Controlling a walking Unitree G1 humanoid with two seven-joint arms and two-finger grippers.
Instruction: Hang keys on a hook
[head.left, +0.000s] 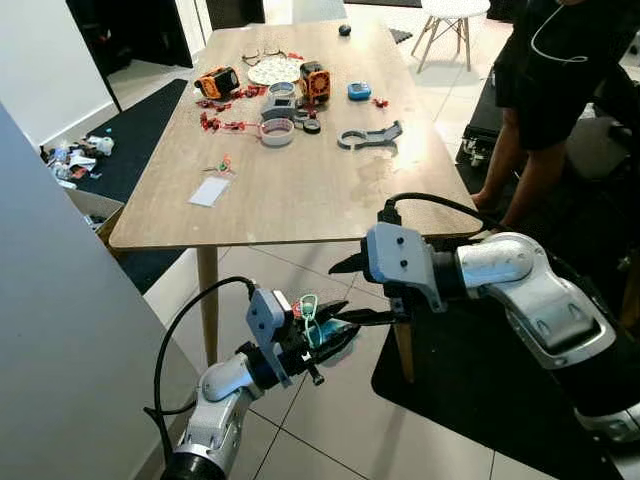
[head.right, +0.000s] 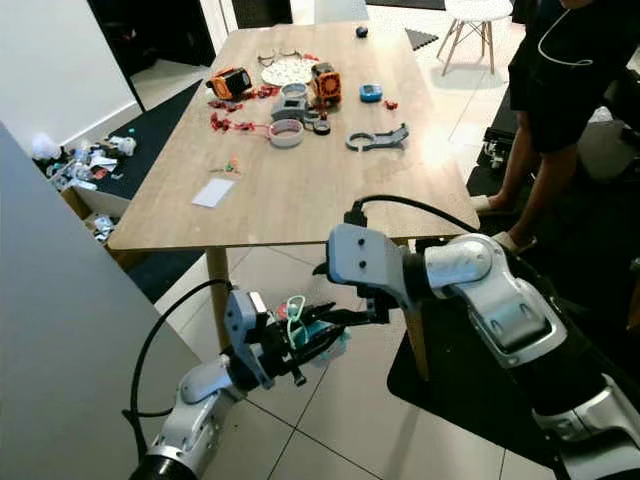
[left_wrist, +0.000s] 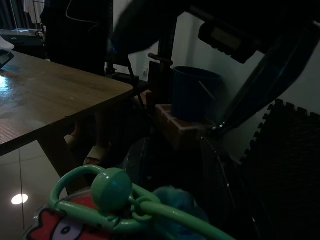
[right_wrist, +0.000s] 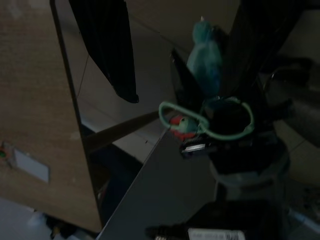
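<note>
Item 1: keys (head.left: 310, 312), a bunch on a green carabiner loop with a green ball, a red charm and a blue fuzzy tag. Location: in the air below the near edge of the surface (head.left: 300, 200), over the tiled floor (head.left: 330, 440), at about 6 o'clock in the head views.

Item 2: left end effector (head.left: 335, 335), closed on the keys, fingers pointing toward 3 o'clock. The loop stands up clear of the fingers, probably so it is free to be taken or threaded.

Item 3: right end effector (head.left: 365, 290), fingers spread apart, one above the keys and one just beside them at 3 o'clock. Judged to be lining up for a hand-over; not yet holding anything.

Item 4: hook. Cannot be made out in any view.

Item 5: person (head.left: 550, 90) in dark clothes, standing at the surface's far right, about 2 o'clock, well apart from the arms.

Item 6: assorted parts and tape roll (head.left: 277, 131) on the surface, toward 12 o'clock.
</note>
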